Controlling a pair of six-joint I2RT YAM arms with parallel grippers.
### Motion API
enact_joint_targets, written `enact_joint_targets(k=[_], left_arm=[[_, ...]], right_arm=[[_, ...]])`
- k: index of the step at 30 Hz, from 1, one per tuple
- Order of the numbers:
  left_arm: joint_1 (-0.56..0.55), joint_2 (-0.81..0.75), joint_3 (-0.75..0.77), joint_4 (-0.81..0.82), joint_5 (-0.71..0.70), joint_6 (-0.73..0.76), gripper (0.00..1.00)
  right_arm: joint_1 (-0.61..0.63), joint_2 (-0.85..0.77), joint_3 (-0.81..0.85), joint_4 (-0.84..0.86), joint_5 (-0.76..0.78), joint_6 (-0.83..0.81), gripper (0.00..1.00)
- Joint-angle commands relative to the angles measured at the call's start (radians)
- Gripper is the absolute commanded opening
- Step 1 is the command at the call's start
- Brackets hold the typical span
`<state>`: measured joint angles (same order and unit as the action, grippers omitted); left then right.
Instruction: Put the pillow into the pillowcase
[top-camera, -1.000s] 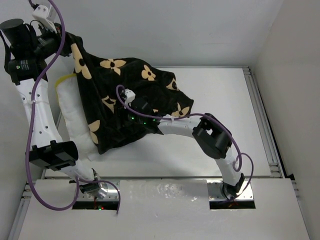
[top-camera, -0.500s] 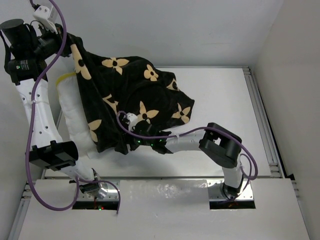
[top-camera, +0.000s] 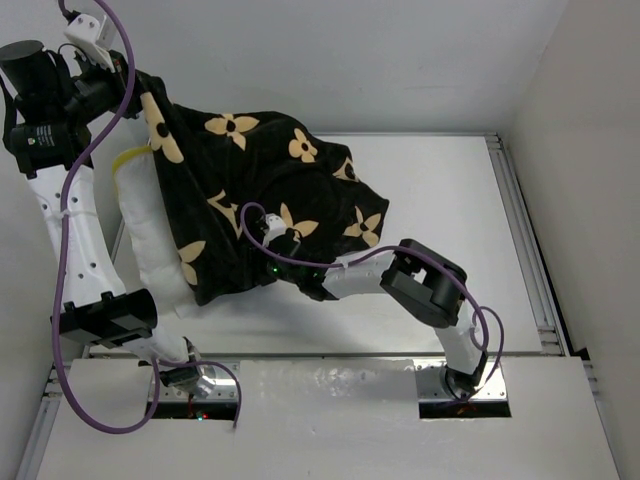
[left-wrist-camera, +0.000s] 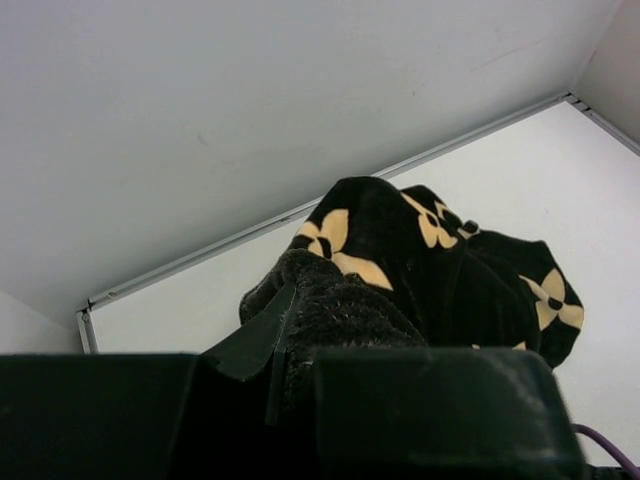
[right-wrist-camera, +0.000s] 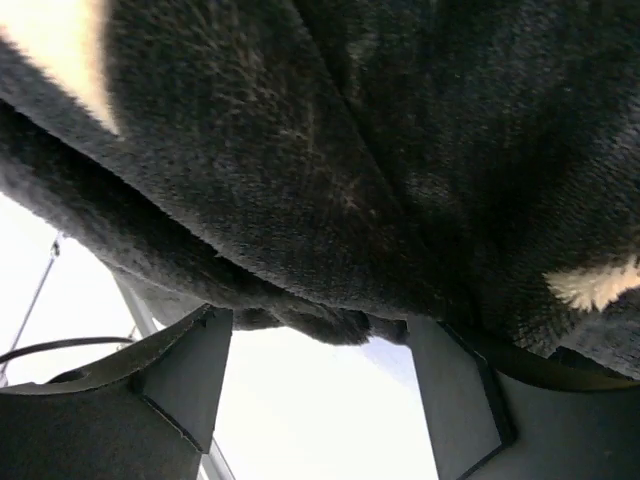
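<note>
- Your left end effector (left-wrist-camera: 268, 372) is clenched on a bunched corner of the pillowcase (top-camera: 270, 170). In the left wrist view, black pile is pinched between the two fingers.
- That end effector is raised at the far left, close to the back wall. The pillowcase hangs from it and spreads down and away to the right over the table (top-camera: 440, 200).
- The tan flower prints face up. The cloth is rumpled, with a hump just beyond the left end effector in the wrist view.
- Your right end effector (right-wrist-camera: 318, 345) is released. Its jaws stand wide apart, with bright table showing between them.
- The pillowcase hem droops right over the right end effector's fingertips. It is touching or nearly touching them; you can't tell which. Nothing is gripped.
- From above, the right end effector is tucked at the near edge of the pillowcase, pointing left and under the cloth. The fingertips themselves are hidden there.
- The pillow (top-camera: 150, 245) lies on the table below the left end effector and just left of the right end effector.
- Its cream left side and near-left corner stick out from under the pillowcase. A bit of the yellow band (top-camera: 130, 158) shows at the end toward the left end effector.
- The rest of the pillow is covered. You can't tell whether it sits inside the pillowcase or only under it.
</note>
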<state>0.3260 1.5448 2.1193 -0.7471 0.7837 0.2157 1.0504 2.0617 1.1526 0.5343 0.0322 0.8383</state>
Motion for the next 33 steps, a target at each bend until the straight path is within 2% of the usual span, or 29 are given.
enact_joint_targets(k=[1,3,7,8,10,11,13,16,18,19,20,22,23,27,33], left_arm=[[-0.008,-0.049,0.016,0.077,0.046,-0.009,0.00],[-0.007,-0.045,0.016,0.077,0.046,-0.007,0.00],[-0.008,-0.040,0.016,0.074,0.034,-0.003,0.00],[-0.008,-0.040,0.014,0.072,0.032,0.001,0.00],[-0.008,-0.038,0.016,0.068,0.025,0.008,0.00],[-0.007,-0.038,0.011,0.066,0.022,0.011,0.00],[-0.004,-0.038,0.008,0.066,0.006,0.013,0.00],[0.004,-0.045,-0.012,0.080,-0.052,0.013,0.00],[0.018,-0.051,-0.044,0.097,-0.099,0.016,0.00],[0.022,-0.052,-0.053,0.103,-0.150,0.030,0.00],[0.028,-0.052,-0.065,0.107,-0.178,0.042,0.00],[0.034,-0.049,-0.070,0.109,-0.266,0.066,0.00],[0.041,-0.048,-0.073,0.109,-0.285,0.071,0.00],[0.059,-0.055,-0.068,0.121,-0.346,0.083,0.00],[0.061,-0.118,-0.047,0.172,-0.298,0.064,0.00]], right_arm=[[0.011,-0.038,0.004,-0.010,0.054,0.008,0.70],[0.014,-0.031,0.007,0.016,0.048,0.010,0.69],[0.026,0.017,0.076,0.020,0.023,-0.016,0.44],[0.029,0.017,0.093,0.015,0.023,-0.027,0.32],[0.037,-0.001,0.085,0.033,0.025,-0.045,0.21],[0.037,-0.012,0.059,0.071,0.025,-0.045,0.10],[0.033,-0.038,0.024,0.104,0.034,-0.045,0.00],[0.014,-0.155,-0.069,0.133,0.082,-0.045,0.00],[-0.019,-0.314,-0.151,0.122,0.121,-0.070,0.00],[-0.044,-0.374,-0.165,0.100,0.144,-0.082,0.00],[-0.071,-0.485,-0.150,0.008,0.147,-0.106,0.00],[-0.151,-0.582,-0.102,-0.093,0.149,-0.155,0.00],[-0.171,-0.673,-0.052,-0.167,0.162,-0.224,0.00],[-0.300,-0.831,0.083,-0.295,0.219,-0.346,0.00],[-0.386,-0.891,0.355,-0.436,0.218,-0.504,0.00]])
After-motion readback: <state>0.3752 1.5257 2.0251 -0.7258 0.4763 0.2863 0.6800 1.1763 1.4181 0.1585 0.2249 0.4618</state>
